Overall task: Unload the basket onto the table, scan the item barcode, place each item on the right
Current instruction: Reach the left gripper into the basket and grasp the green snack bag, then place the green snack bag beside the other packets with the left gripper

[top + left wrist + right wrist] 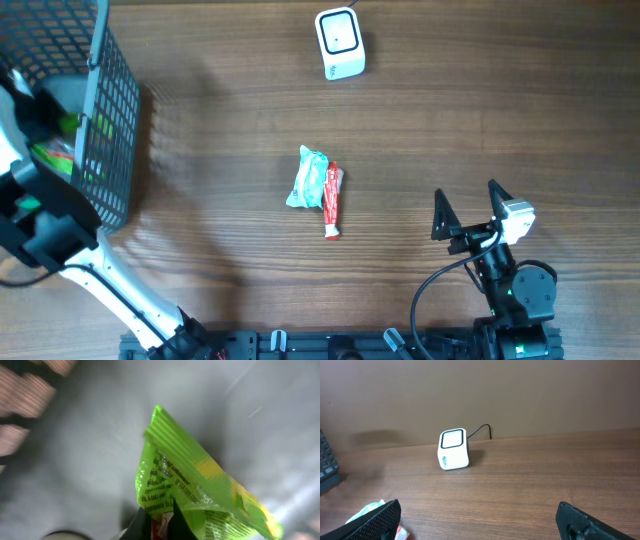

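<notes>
As the left gripper (pixel 159 521) is pinched shut on the near edge of the green snack packet (pixel 200 485) down inside the wire basket (pixel 115 100), the pick looks in hand, and next it must lift the packet clear, while the right gripper (pixel 468 205) hangs wide apart.

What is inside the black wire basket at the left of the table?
The left hand is in there, shut on a green packet. From overhead, the arm and the basket wall cover whatever else lies inside.
</notes>
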`<action>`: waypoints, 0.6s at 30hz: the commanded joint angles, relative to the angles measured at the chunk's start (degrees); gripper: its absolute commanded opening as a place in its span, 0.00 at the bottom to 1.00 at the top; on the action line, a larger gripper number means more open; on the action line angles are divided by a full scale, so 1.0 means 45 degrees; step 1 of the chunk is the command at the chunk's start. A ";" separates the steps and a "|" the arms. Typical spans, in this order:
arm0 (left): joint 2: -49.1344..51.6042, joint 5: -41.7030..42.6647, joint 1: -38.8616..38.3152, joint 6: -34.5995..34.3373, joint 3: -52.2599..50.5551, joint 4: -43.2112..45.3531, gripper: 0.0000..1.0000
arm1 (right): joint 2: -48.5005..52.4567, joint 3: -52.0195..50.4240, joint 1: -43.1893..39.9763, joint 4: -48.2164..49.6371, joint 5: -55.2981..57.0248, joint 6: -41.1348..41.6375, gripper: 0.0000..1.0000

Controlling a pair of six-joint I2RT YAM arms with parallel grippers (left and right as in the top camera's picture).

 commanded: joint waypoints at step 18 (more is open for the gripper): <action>-0.9330 0.3366 -0.4469 -0.4041 0.1700 -0.3818 0.04 | -0.0034 -0.0010 0.0024 0.0073 0.0185 0.0078 1.00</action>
